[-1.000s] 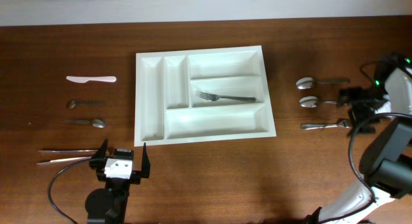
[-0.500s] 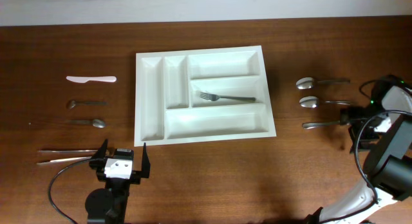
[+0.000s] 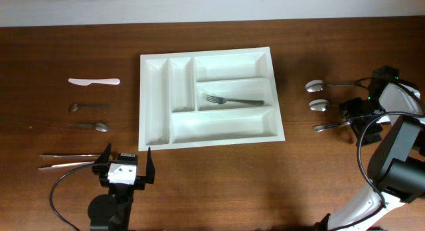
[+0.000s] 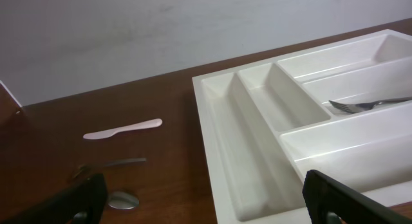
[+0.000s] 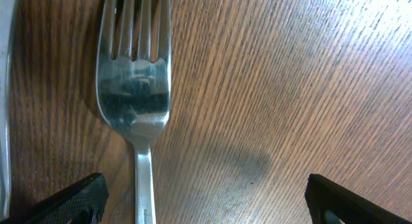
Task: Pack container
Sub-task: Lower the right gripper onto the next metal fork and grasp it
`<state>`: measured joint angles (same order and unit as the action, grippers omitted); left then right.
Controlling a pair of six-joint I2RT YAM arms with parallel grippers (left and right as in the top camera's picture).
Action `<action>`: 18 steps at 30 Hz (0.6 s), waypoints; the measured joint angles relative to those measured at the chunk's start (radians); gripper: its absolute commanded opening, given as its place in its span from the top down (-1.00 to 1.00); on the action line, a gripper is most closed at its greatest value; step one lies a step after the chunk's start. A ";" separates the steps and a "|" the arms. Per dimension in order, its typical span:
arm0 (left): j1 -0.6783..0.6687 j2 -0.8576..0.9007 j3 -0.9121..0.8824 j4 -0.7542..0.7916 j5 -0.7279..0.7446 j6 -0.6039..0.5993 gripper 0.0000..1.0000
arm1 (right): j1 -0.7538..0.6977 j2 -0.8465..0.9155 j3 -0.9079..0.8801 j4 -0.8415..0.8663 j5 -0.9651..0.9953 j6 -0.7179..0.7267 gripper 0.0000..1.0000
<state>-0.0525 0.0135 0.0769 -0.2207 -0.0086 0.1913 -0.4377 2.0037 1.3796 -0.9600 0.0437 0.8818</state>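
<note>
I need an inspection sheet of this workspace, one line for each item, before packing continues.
Surface: brown wooden table.
Job's things: white container, one fork in its middle long compartment.
Clutter: left, plastic knife, two spoons, two long metal pieces; right, two more spoons, a second fork.
Grippers: left tool open, empty, near front edge; right tool open above the second fork.
Cables: black cable loops beside both arms.
Surroundings: pale wall behind table.

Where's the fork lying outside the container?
The fork lies on the right in the overhead view, right of the container, just below the lower spoon.
</note>
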 measured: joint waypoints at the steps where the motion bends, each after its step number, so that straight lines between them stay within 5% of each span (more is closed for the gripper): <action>1: 0.000 0.000 0.000 0.000 0.000 0.000 -0.99 | 0.000 0.000 0.000 0.000 -0.001 0.000 -0.98; 18: 0.000 0.000 0.000 0.000 0.000 0.000 -0.98 | 0.000 0.000 0.000 0.057 -0.006 -0.003 -0.98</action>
<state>-0.0525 0.0135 0.0769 -0.2207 -0.0086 0.1913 -0.4377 2.0037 1.3792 -0.9031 0.0372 0.8783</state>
